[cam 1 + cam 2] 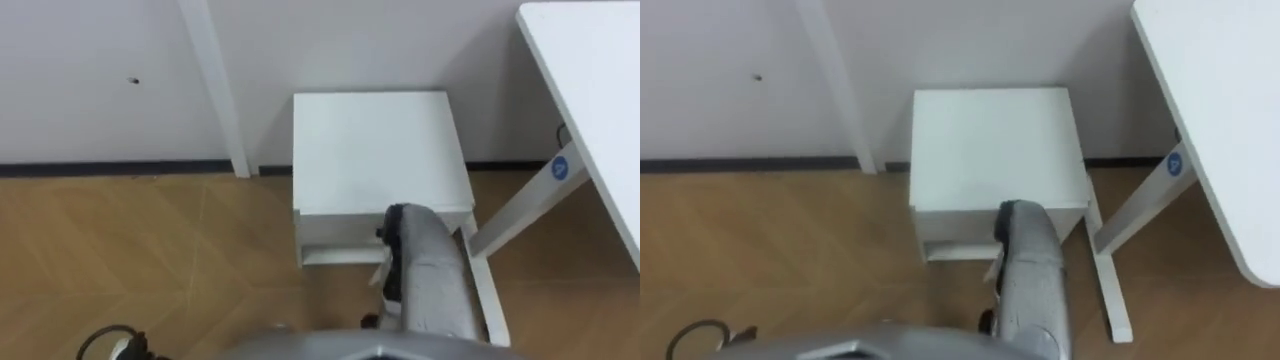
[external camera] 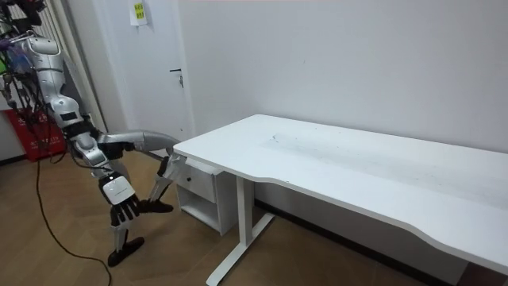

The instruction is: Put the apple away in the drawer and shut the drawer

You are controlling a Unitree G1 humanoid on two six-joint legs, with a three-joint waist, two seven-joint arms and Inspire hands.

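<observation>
Right in front of the little white cabinet (image 1: pixel 380 150), next to the big white desk (image 1: pixel 590 90), my robot stood on the wood floor (image 1: pixel 150 260) with its right arm stretched out. At the end of that arm the right hand (image 1: pixel 390 228) was at the front of the drawer (image 1: pixel 335 228), but the arm hid the fingers, so I could not tell if they were spread or curled, and I could not tell where the apple was. Down by the robot's legs the left hand (image 2: pixel 125 208) hung with loose fingers, holding nothing.
</observation>
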